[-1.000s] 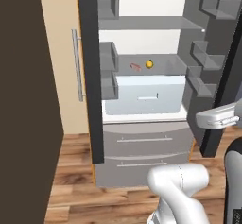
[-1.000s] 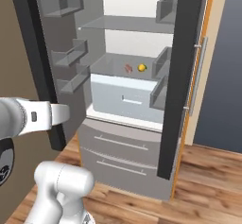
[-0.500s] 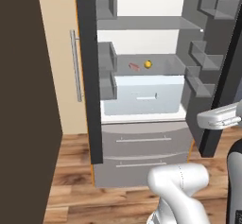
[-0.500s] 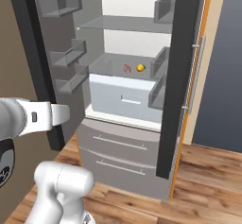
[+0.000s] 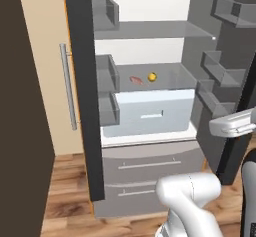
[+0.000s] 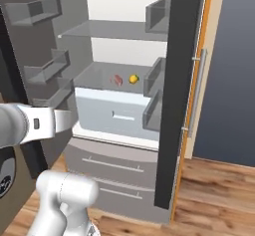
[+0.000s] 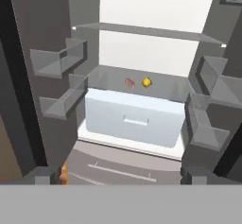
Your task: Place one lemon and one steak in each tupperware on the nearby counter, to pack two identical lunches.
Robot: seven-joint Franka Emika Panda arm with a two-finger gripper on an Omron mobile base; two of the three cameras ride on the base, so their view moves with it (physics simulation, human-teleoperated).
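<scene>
Facing the open fridge, your gripper [image 7: 121,178] is spread wide, empty. Lemon [image 5: 152,76] and steak [image 5: 135,80] sit side by side, deep on a shelf; reaching in, you risk clipping door bins [image 7: 60,60].

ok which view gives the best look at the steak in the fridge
The left base view: the steak lies clear on the fridge shelf, left of the lemon, and its flat pink shape reads best there. The right base view shows it as a small dark-red patch beside the lemon. The hand view shows it small and faint.
</scene>
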